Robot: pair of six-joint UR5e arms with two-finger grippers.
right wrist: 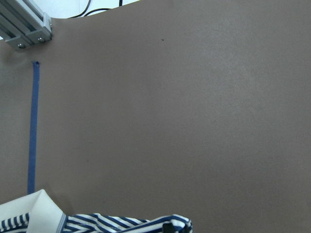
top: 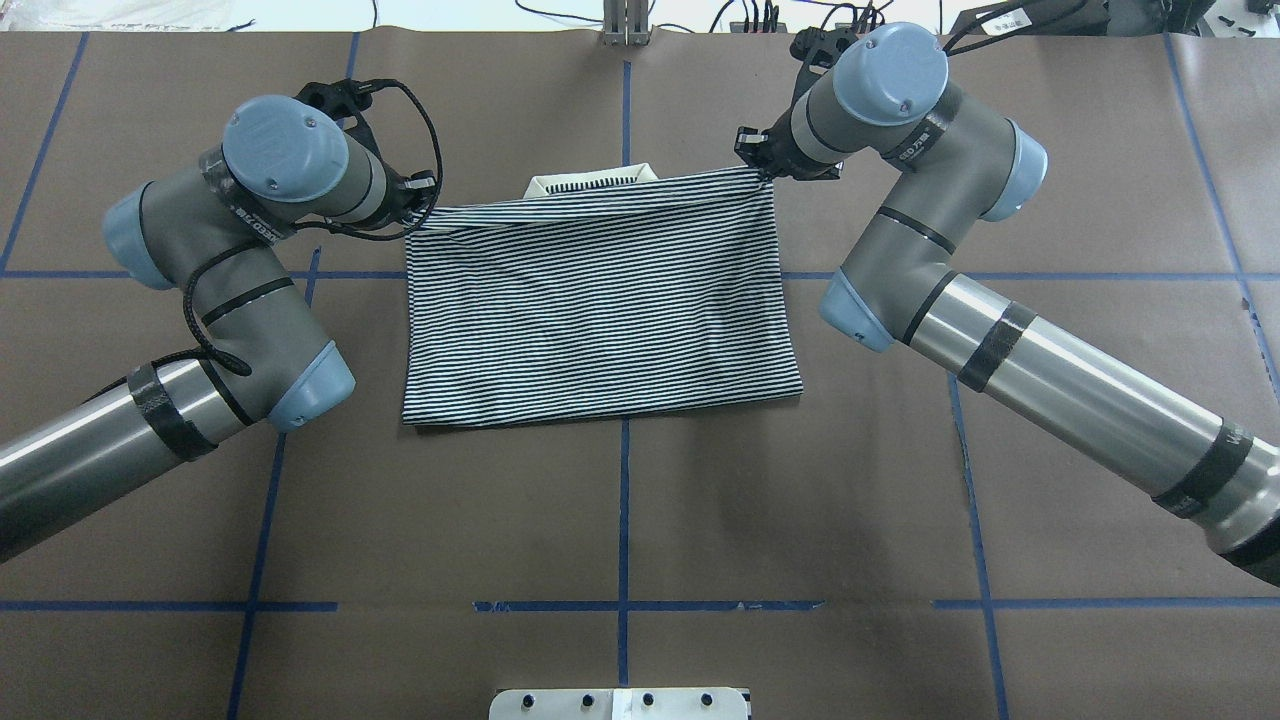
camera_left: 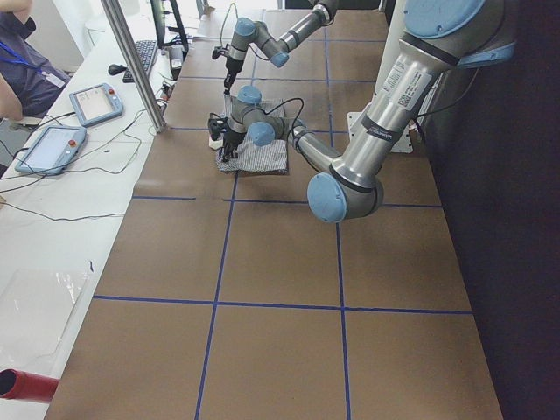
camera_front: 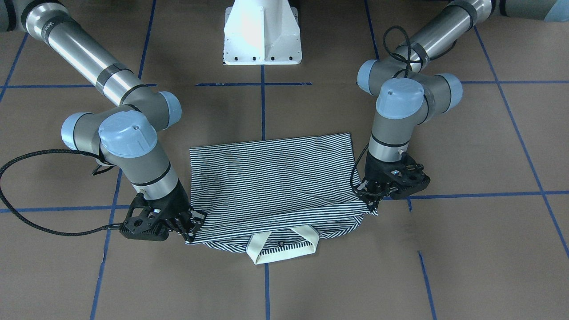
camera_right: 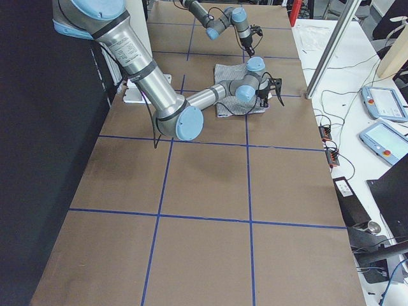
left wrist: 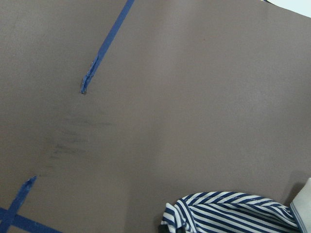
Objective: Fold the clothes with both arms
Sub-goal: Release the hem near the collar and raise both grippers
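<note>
The striped polo shirt (camera_front: 275,178) lies on the brown table, folded over itself, its white collar (camera_front: 284,249) peeking out at the far edge from the robot. In the overhead view the shirt (top: 600,300) is a rectangle with the collar (top: 590,182) at the top. My left gripper (camera_front: 372,198) (top: 420,215) is shut on the folded layer's corner on my left side. My right gripper (camera_front: 192,224) (top: 757,160) is shut on the opposite corner. Both corners are pulled taut, slightly above the table. Striped fabric shows at the bottom of the left wrist view (left wrist: 228,213) and the right wrist view (right wrist: 121,223).
The white pedestal base (camera_front: 262,35) stands behind the shirt on the robot's side. Blue tape lines (top: 624,500) grid the brown table. An aluminium post (top: 625,25) stands at the far edge. Tablets (camera_left: 96,103) and cables lie on a side bench.
</note>
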